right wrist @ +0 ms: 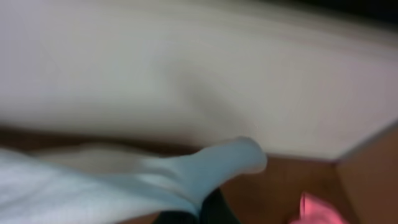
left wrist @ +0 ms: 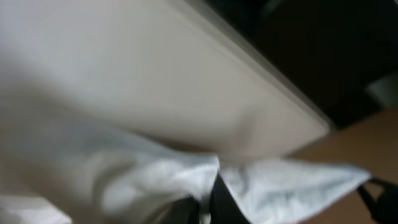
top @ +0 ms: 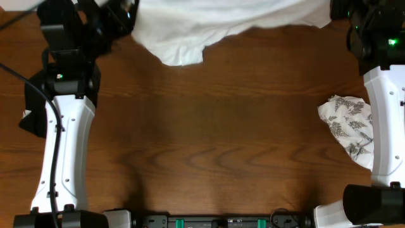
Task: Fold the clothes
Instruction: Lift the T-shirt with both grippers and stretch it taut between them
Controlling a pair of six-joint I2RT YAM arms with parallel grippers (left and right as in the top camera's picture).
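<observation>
Evidently the white T-shirt [top: 228, 22] is held raised at the far side of the table [top: 209, 139], stretched between the left gripper [top: 120, 16] and the right gripper [top: 342, 11]. This is presumably done so that it can be spread and laid flat before any fold is made. In the left wrist view, cloth is seen gathered into the fingers [left wrist: 214, 199], which appear pressed together on it, though the detail is softened by blur. In the right wrist view the shirt is draped over the fingers [right wrist: 205, 214], and these are closed. A leaf-patterned garment [top: 348, 123] is seen crumpled beside the right arm [top: 383, 120], well apart from the shirt, apparently set aside for a later turn. A pink cloth [right wrist: 317, 211] is glimpsed at the lower edge of the right wrist view.
</observation>
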